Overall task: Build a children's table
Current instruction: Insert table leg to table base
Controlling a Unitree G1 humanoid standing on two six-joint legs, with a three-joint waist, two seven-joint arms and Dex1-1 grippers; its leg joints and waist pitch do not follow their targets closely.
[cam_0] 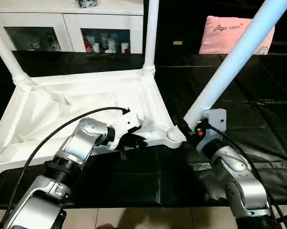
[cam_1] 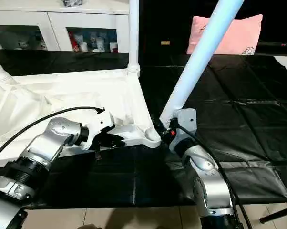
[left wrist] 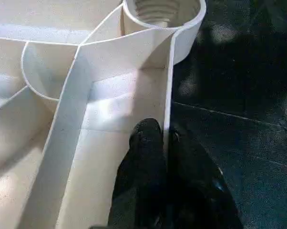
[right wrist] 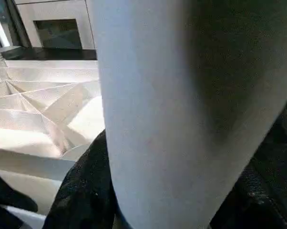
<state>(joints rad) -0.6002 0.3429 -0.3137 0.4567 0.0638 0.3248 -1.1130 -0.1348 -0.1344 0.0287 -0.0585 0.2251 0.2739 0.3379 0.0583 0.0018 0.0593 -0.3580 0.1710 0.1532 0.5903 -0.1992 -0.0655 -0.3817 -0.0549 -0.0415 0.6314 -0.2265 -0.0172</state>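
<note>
The left gripper [left wrist: 165,143] is clamped on the rim of the upside-down table top [cam_0: 62,102], near the empty corner socket [cam_0: 174,134]. The right gripper [cam_0: 187,128] grasps a tilted leg [cam_0: 234,59] just beside this socket.

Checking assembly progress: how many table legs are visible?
3: two legs stand in the far corner sockets; the right pincer holds a third leg near the near-right socket.

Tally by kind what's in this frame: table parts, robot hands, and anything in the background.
Table top, upside down: 1
Legs standing in far corner sockets: 2
Leg held by right hand, tilted, beside the near corner socket: 1
Left hand, pinching the top's rim: 1
Pink pillow: 1
White cabinet: 1
Total: 7
</note>
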